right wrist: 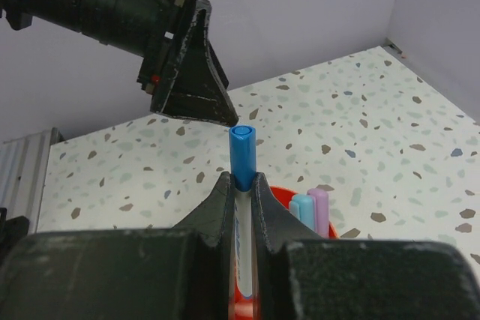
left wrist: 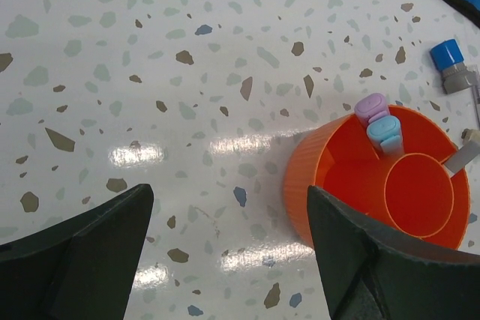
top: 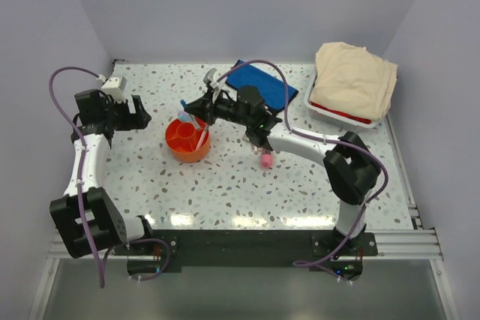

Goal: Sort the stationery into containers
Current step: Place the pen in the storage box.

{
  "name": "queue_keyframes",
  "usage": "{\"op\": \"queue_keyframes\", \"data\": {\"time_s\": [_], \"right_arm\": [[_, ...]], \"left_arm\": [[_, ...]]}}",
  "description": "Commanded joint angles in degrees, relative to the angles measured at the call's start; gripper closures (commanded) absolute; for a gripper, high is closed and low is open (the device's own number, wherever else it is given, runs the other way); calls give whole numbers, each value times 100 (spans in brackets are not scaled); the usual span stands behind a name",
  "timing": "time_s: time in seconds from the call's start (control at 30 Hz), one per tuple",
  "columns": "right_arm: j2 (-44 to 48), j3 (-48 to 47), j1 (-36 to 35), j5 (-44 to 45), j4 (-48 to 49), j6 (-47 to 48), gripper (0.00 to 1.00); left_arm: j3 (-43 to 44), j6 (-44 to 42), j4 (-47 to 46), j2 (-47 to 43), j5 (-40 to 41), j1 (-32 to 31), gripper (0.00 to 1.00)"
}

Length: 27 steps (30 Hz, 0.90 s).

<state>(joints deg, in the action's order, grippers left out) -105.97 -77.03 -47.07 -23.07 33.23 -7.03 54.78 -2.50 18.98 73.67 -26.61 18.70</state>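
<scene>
The round orange tub stands left of centre; it also shows in the left wrist view. A lilac marker and a light blue marker stand in it, and a white pen leans in it. My right gripper is shut on a blue-capped white marker, held upright just above the tub. My left gripper is open and empty, left of the tub. The blue pouch lies at the back. A pink tube lies under the right arm.
A blue-capped grey item lies on the table between the tub and the pouch. The white basket holds beige cloth at the back right. My left gripper's fingers hang close beyond the held marker.
</scene>
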Motion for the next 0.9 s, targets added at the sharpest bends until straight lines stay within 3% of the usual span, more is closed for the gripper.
{"op": "queue_keyframes", "data": {"time_s": [0.0,0.87], "right_arm": [[-247,57,189,31,983,-369,100],[-890,698,339,-180,1756,-686,100]], "left_arm": [[296,110,0,130,77,37,12],[665,4,26,702,367,37,12]]}}
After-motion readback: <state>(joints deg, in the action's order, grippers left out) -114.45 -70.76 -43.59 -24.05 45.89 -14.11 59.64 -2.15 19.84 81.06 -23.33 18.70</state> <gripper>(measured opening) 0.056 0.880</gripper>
